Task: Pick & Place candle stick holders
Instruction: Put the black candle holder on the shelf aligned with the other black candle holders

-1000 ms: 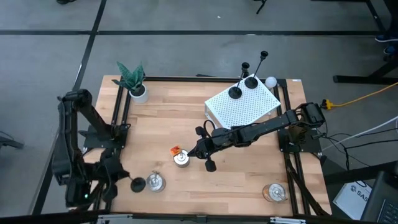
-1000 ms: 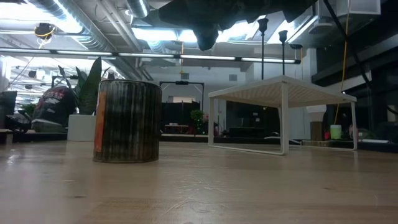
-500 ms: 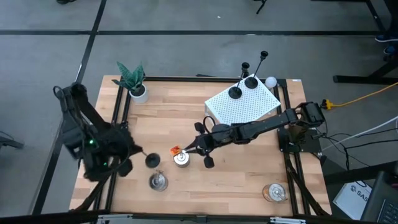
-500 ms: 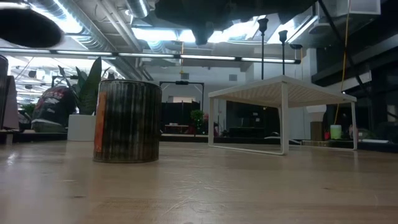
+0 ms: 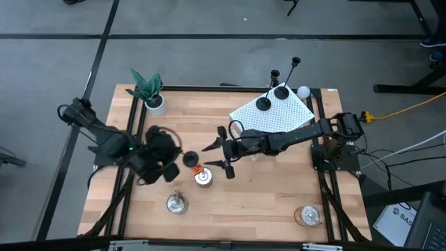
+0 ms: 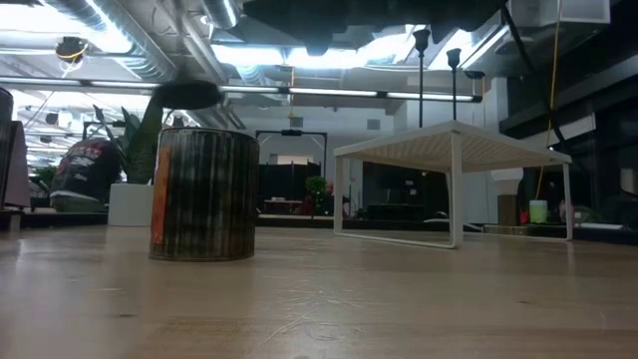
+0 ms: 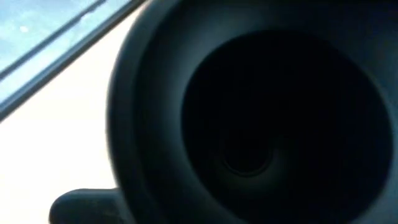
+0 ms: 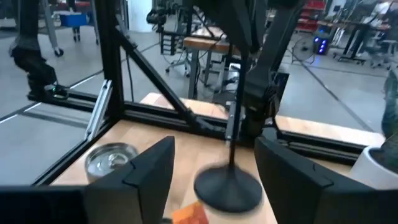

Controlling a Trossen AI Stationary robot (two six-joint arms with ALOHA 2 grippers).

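The left gripper point(image 5: 169, 155) is carrying a slim matte-black candle stick holder point(image 5: 189, 159), clamped, toward the right gripper point(image 5: 216, 155), whose fingers are spread wide, probably for a mid-table handover.

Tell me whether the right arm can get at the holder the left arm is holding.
Probably yes. The right gripper faces the holder base-on with its jaws open, and nothing shows between them. The left gripper grips the stem.
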